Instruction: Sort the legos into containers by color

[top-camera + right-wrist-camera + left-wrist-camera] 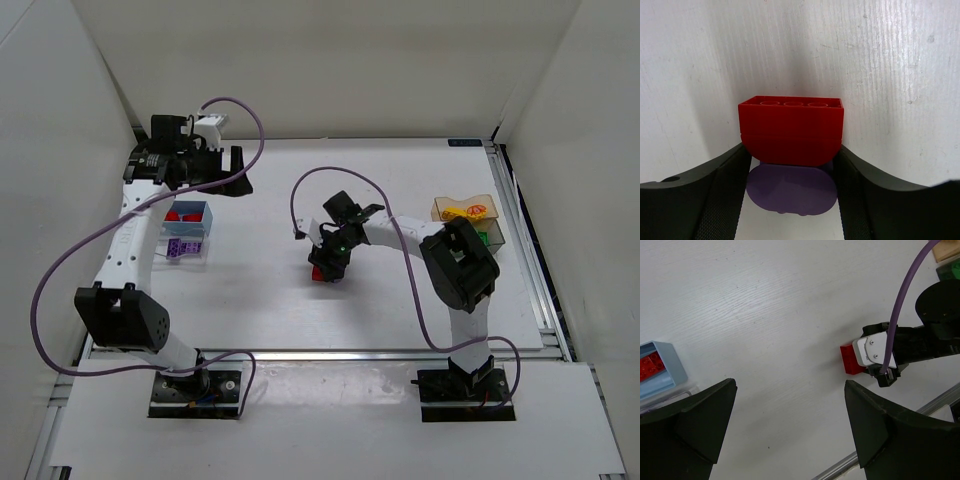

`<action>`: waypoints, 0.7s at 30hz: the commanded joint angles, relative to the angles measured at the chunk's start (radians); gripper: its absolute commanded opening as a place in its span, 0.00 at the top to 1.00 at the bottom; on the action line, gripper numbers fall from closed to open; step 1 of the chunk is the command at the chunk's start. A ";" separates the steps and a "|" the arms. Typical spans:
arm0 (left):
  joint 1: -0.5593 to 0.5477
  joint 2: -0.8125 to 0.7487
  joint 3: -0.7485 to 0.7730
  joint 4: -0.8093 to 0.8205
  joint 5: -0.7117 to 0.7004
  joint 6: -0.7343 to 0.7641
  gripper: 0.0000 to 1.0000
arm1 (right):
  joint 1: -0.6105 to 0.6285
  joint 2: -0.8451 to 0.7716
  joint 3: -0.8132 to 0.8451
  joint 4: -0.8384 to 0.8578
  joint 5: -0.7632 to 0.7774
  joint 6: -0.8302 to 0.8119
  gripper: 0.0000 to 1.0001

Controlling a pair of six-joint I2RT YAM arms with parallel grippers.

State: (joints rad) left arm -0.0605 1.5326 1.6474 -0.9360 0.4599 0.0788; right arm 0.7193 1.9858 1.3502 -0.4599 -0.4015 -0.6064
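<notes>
The red, round-bottomed plastic lego block (790,130), at the middle of the white table (270,180) beside a purple rounded piece (790,189), is clasped across its flat sides by the right end effector (791,150) and judged light, stiff and slippery, while the left end effector (790,390) is held spread and empty.

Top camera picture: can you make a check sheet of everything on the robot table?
Surface: white table.
Job's things: red lego mid-table, purple piece beside it; blue container holds red legos, clear container purple ones; tan container and green-filled container on the right.
Clutter: nothing seen.
Grippers: left gripper open, empty; right gripper fingers against both sides of the red lego.
Cables: purple cables loop off both arms.
Surroundings: white walls.
</notes>
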 commanded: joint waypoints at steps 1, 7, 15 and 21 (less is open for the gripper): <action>0.007 0.000 0.006 -0.011 0.016 -0.007 0.00 | -0.009 0.018 0.013 0.026 0.024 -0.018 1.00; 0.007 -0.014 -0.014 -0.011 0.081 0.024 0.01 | -0.040 -0.016 0.029 0.023 -0.018 0.016 1.00; 0.016 -0.008 -0.115 -0.014 0.460 0.049 0.01 | -0.126 -0.090 0.159 -0.048 -0.207 0.152 1.00; 0.011 0.095 -0.166 0.087 0.698 -0.160 0.10 | -0.129 -0.154 0.204 0.010 -0.209 0.226 1.00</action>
State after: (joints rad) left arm -0.0517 1.6024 1.5089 -0.9211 0.9665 0.0254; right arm 0.5743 1.9057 1.5009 -0.4915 -0.5636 -0.4427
